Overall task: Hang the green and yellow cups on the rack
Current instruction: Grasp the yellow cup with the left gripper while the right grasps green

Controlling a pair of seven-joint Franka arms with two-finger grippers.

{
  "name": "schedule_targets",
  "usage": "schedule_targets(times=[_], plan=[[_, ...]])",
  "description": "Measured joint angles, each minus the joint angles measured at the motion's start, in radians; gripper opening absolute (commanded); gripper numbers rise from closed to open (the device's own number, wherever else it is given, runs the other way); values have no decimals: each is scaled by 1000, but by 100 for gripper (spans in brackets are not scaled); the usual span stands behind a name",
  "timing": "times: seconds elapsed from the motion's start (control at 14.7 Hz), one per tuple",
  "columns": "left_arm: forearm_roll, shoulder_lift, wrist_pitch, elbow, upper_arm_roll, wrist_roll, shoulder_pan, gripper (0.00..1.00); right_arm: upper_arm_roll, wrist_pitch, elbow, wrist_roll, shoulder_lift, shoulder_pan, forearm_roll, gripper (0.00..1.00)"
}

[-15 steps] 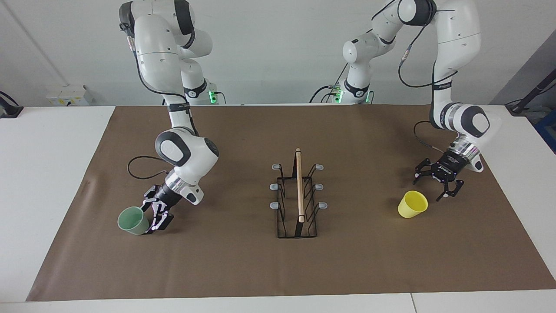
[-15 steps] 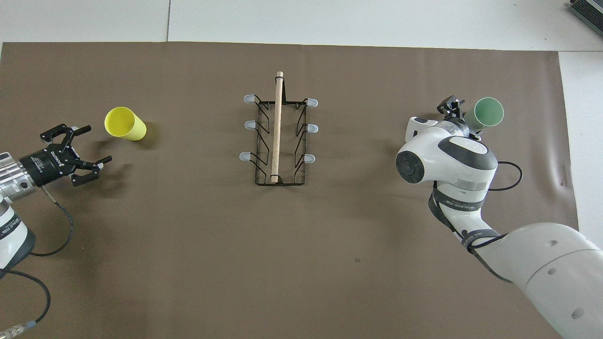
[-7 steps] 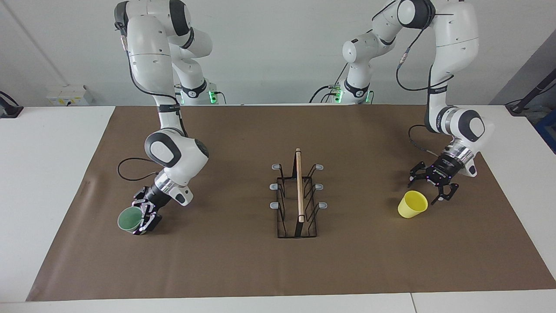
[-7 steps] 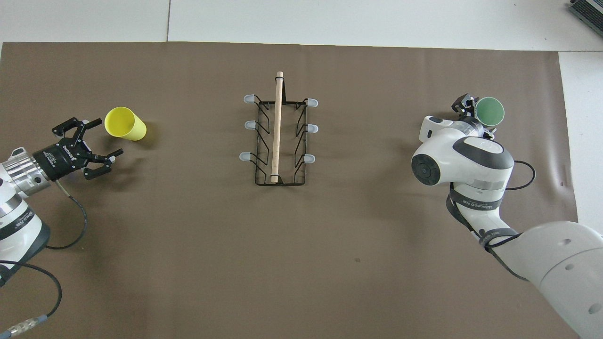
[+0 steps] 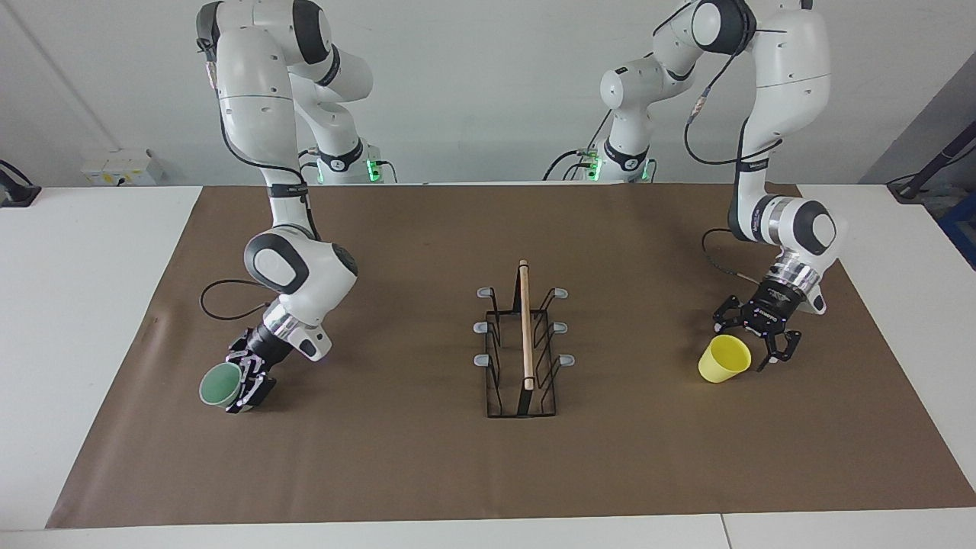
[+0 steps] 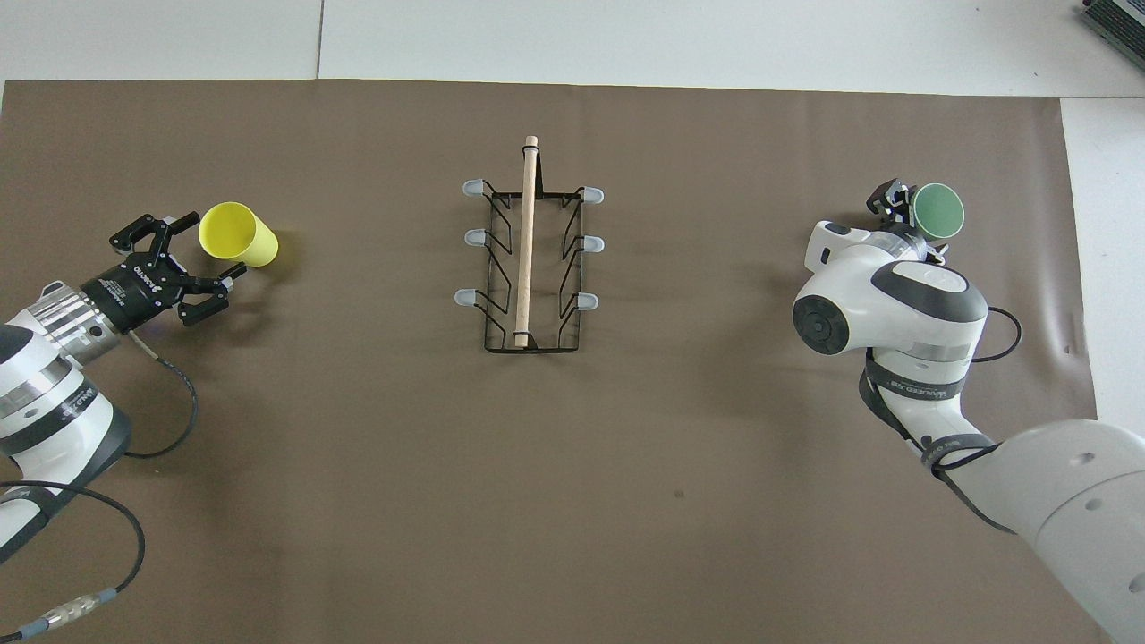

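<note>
Rack (image 5: pixel 522 347) stands mid-table on the brown paper mat (image 5: pixel 427 465), wooden rod (image 6: pixel 526 240) along its top, pointing away from the robots. All six grey-tipped prongs (image 6: pixel 588 300) are bare; neither cup is hung yet.

Yellow cup (image 5: pixel 723 358) stands upright toward the left arm's end of the table, about as far from the robots as the rack's middle, mouth facing up. That gripper is low, right at the cup's rim, fingers spread wide and holding nothing; whether a fingertip touches the rim I cannot tell. In the overhead view the open fingers sit either side of the mouth (image 6: pixel 183 271).

Green cup (image 5: pixel 219 386) is at the right arm's end, a little farther from the robots than the yellow cup. The right gripper (image 5: pixel 250 379) is open at its side wall near the base, the mouth pointing away from the robots. Whether the cup rests on the mat or is just clear of it is not readable.

Handling, as judgement: both cups look like thin, light plastic, smooth and tapered, so liable to squirt out of a hard pinch or tip when nudged. Walls probably flex. A hold across the wall near the rim, or one finger inside the mouth, seems safest for the yellow cup. Each must end mouth-down over a prong, so the grip should leave the mouth free.
</note>
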Motion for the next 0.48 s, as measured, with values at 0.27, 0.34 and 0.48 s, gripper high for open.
schedule_targets(times=[0.27,0.34,0.48], plan=[[-31,8,25,-1,0,0,-6,100,0,28,-4,2,-1,-22,-55,0],[-48,13,30,-1,0,1,-9,100,0,32,-4,2,-1,-24,-58,0],[-72,19,44,-1,0,6,-26,100,0,32,-4,2,-1,-24,-59,0]])
